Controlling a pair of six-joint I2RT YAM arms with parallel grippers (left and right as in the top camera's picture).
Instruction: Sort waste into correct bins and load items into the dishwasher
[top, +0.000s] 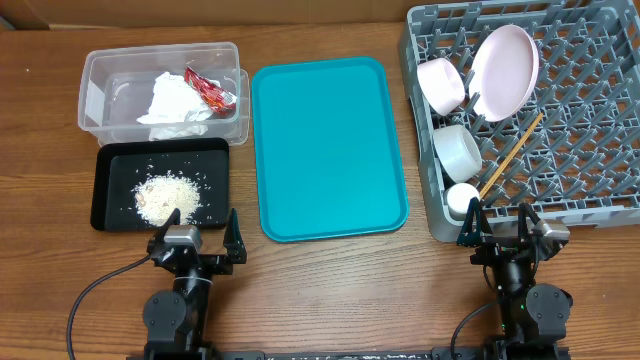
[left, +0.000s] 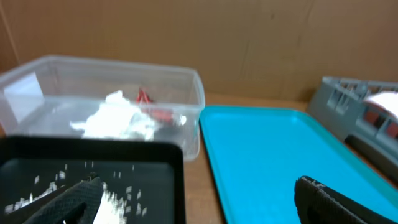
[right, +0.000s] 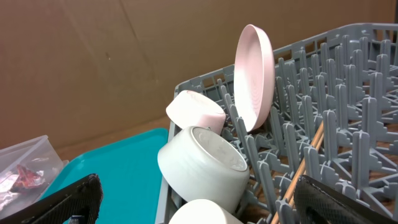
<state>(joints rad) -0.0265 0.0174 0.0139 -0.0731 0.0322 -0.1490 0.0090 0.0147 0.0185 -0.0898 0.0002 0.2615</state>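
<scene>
The grey dish rack (top: 590, 150) at the right holds the pale pink plate (top: 503, 68) upright, the pinkish-white bowl (top: 442, 85), the grey-white bowl (top: 457, 151), the small white cup (top: 462, 200) and the wooden chopsticks (top: 512, 154). The clear tub (top: 100, 70) holds the white napkin (top: 172, 100) and the red wrapper (top: 210, 90). The black tray (top: 112, 170) holds the rice (top: 168, 195). My left gripper (top: 197, 232) is open and empty at the near edge of the black tray. My right gripper (top: 500, 222) is open and empty at the rack's near edge.
The large teal tray (top: 327, 148) lies between the bins and the rack; it also shows in the left wrist view (left: 273, 162). Both arm bases sit at the table's front edge. A brown cardboard wall stands behind the table.
</scene>
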